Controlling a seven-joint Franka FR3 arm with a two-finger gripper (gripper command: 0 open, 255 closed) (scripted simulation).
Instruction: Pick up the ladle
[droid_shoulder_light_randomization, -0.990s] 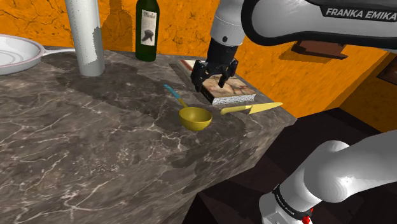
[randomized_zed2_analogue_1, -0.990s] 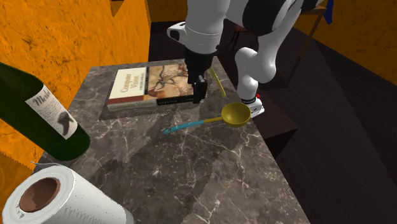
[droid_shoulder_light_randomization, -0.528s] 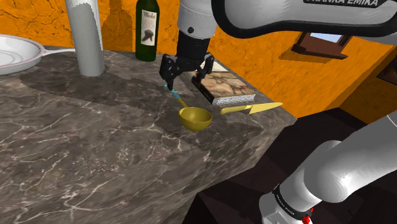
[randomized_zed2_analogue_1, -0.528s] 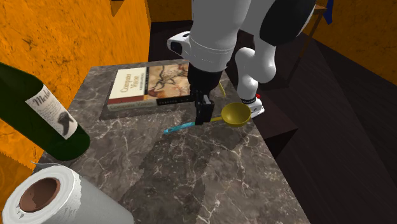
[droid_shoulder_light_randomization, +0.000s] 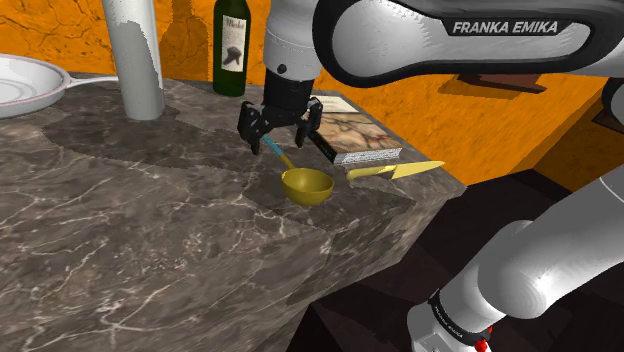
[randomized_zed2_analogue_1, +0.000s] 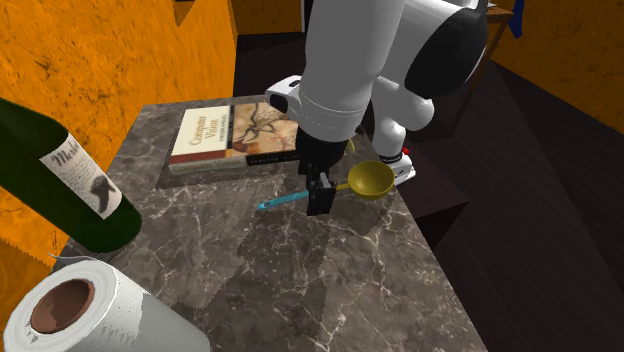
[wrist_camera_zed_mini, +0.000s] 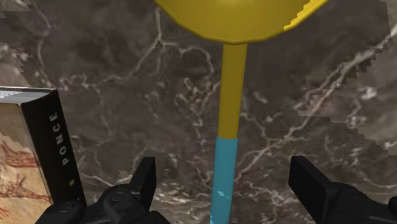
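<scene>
We see the pincer (droid_shoulder_light_randomization: 277, 134) hanging open over the veined tabletop (droid_shoulder_light_randomization: 150, 230), fingers (wrist_camera_zed_mini: 144, 181) either side of the yellow ladle's blue-tipped handle, bowl near the tabletop's edge, a book (droid_shoulder_light_randomization: 357, 137) just beside, bare surface opposite.

The shoulder view looks down from beside the arm's base (droid_shoulder_light_randomization: 470, 300) at lower right, across the marble counter (droid_shoulder_light_randomization: 150, 250) toward the orange wall (droid_shoulder_light_randomization: 450, 110). The second exterior view faces back from the opposite end, past the bottle (randomized_zed2_analogue_1: 60, 180) and paper roll (randomized_zed2_analogue_1: 90, 310) at lower left. The wrist view looks straight down from close by. All three share the ladle (droid_shoulder_light_randomization: 305, 185) and the book (droid_shoulder_light_randomization: 355, 135).
</scene>
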